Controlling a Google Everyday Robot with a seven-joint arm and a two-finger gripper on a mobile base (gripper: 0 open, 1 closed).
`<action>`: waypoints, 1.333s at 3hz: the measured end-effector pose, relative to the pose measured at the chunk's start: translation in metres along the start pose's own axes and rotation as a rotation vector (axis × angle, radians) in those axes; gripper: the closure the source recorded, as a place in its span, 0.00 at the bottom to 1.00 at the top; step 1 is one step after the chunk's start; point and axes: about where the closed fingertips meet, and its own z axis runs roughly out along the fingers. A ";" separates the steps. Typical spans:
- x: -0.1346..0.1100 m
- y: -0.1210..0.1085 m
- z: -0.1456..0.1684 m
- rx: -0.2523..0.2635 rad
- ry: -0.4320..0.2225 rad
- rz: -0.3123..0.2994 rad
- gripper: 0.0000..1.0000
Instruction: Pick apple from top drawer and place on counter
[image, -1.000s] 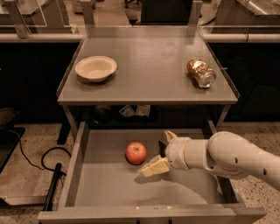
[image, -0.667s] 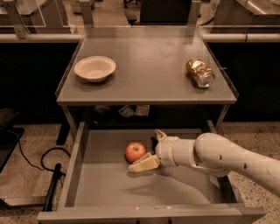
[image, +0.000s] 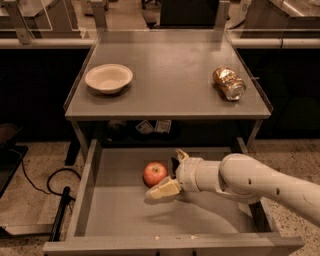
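Reaching further left than a second ago, the gripper (image: 164, 174) now sits right against the apple (image: 154, 173) inside the open top drawer (image: 84, 196); the apple itself has not shifted. Its two pale fingers are spread wide and grasp nothing: one finger (image: 162, 189) lies along the apple's near side, the other (image: 181, 155) stands behind its right side (whether either touches the fruit cannot be told). The apple rests on the drawer bottom, toward the back and left of centre. Above, on the counter (image: 170, 55), a white bowl (image: 108, 78) sits at left and a crushed can (image: 229, 83) at right, well apart.
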 end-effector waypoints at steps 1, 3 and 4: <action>0.004 0.005 0.017 0.015 -0.004 -0.001 0.00; 0.011 -0.001 0.039 0.050 -0.021 0.019 0.00; 0.011 -0.001 0.039 0.050 -0.021 0.019 0.19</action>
